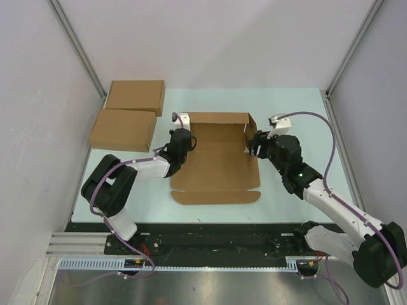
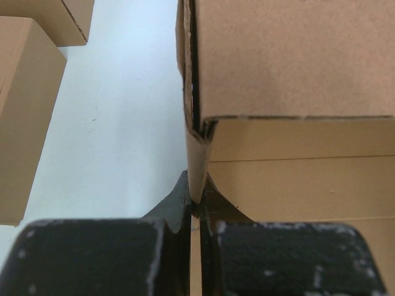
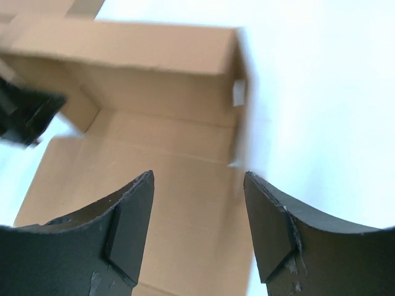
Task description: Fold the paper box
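At the middle of the surface [image 1: 286, 108], the paper box [image 1: 219, 159] is shown half-formed, its lid lying flat nearward. Its left wall is pinched by the left tool [image 2: 196, 197]; the right tool [image 3: 197, 179] is spread wide near the right wall.

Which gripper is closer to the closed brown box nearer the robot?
Left. The left gripper pinches the left wall of the paper box, just right of that closed box. The right gripper sits open at the paper box's right wall, farther away.
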`<state>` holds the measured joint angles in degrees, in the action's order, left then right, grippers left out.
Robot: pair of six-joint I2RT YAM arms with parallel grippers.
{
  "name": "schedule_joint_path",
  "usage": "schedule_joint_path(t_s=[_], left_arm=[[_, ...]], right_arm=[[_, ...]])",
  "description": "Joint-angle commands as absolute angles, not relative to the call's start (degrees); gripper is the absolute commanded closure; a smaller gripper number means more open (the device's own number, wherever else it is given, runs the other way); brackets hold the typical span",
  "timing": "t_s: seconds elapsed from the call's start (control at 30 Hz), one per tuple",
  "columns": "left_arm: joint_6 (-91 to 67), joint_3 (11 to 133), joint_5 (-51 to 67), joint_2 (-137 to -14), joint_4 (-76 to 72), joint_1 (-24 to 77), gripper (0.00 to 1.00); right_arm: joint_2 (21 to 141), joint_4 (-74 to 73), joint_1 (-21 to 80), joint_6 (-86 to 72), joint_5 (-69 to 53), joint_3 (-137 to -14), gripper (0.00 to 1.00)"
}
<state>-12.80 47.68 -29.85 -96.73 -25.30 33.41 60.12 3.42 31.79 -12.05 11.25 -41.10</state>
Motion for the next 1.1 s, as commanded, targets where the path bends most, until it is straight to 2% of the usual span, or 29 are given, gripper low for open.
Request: schedule_joint_path(t_s=[0.0, 0.13, 0.23, 0.37, 0.6, 1.07], left_arm=[[-8.5, 47.1, -30.2, -95.2, -28.0, 33.9, 1.0], [-8.3, 47.0, -30.3, -95.2, -28.1, 33.9, 1.0], [-8.3, 46.9, -30.1, -95.4, -28.3, 33.9, 1.0], [-8.5, 47.0, -29.8, -95.6, -28.1, 33.9, 1.0], [-8.5, 47.1, -29.4, -96.1, -28.2, 33.9, 1.0], [-7.6, 47.5, -29.0, -96.9, -28.1, 34.0, 1.0]], right_arm=[[55.4, 6.8, 24.3, -14.3, 11.4, -38.4, 0.36], [55.1, 7.5, 17.8, -17.4, 11.0, -36.1, 0.37], [58.2, 9.9, 13.9, -19.3, 5.7, -34.7, 0.41], [65.9, 14.3, 14.1, -20.1, 2.5, -33.5, 0.45], [74.1, 23.3, 15.5, -18.9, -4.0, -32.8, 0.45], [82.5, 28.7, 20.1, -16.0, -6.1, -38.1, 0.44]])
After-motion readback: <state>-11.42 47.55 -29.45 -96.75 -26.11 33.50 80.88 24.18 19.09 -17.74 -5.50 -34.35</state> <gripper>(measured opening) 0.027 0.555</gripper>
